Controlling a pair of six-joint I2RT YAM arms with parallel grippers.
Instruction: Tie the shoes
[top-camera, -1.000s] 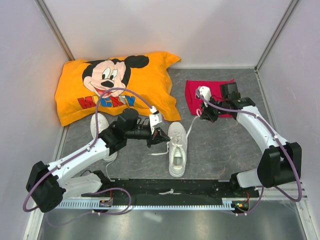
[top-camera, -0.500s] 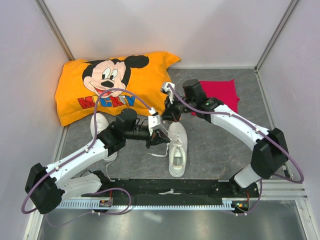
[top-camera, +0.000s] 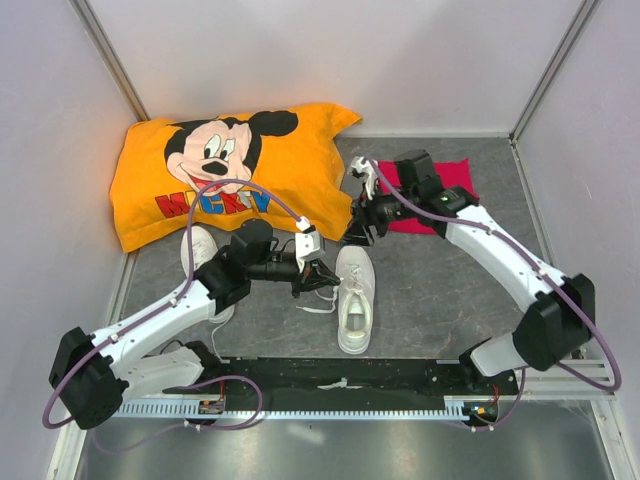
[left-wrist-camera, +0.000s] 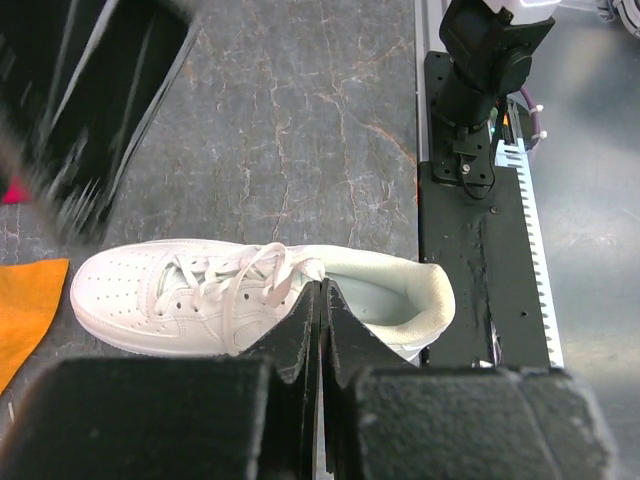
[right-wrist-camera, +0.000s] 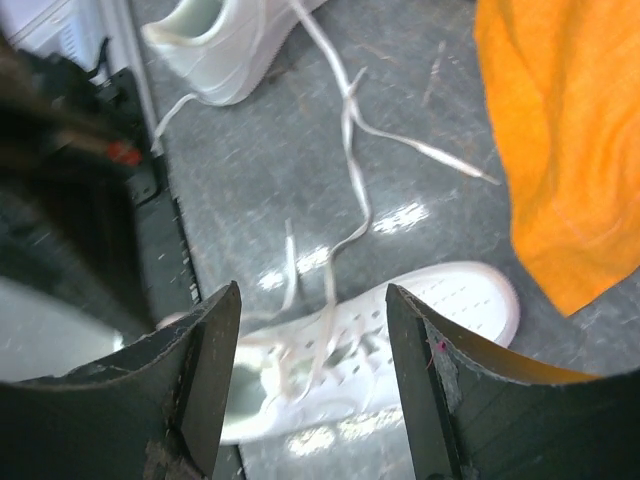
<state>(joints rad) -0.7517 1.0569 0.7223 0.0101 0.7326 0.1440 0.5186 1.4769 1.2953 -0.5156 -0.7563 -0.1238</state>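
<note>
One white shoe (top-camera: 355, 300) lies toe-away in the middle of the floor and shows side-on in the left wrist view (left-wrist-camera: 200, 295). My left gripper (top-camera: 320, 272) is shut at its tongue, with a lace loop (left-wrist-camera: 262, 285) ending right at the tips (left-wrist-camera: 322, 290). My right gripper (top-camera: 358, 228) hangs open just above the toe, and the blurred shoe (right-wrist-camera: 420, 330) and its laces show between its fingers (right-wrist-camera: 312, 292). Nothing is in it. The other shoe (top-camera: 203, 248) lies left, half hidden by my left arm, its loose lace (right-wrist-camera: 355, 150) trailing.
An orange Mickey pillow (top-camera: 230, 170) lies at the back left, its edge close to my right gripper (right-wrist-camera: 570, 150). A red cloth (top-camera: 445, 180) lies at the back right under the right arm. The black base rail (top-camera: 340, 375) runs along the near edge. White walls close in the sides.
My right gripper was shut over the red cloth, pulling a lace. It swung left to the shoe's toe, opened, and the lace dropped. The left gripper stayed shut in place.
</note>
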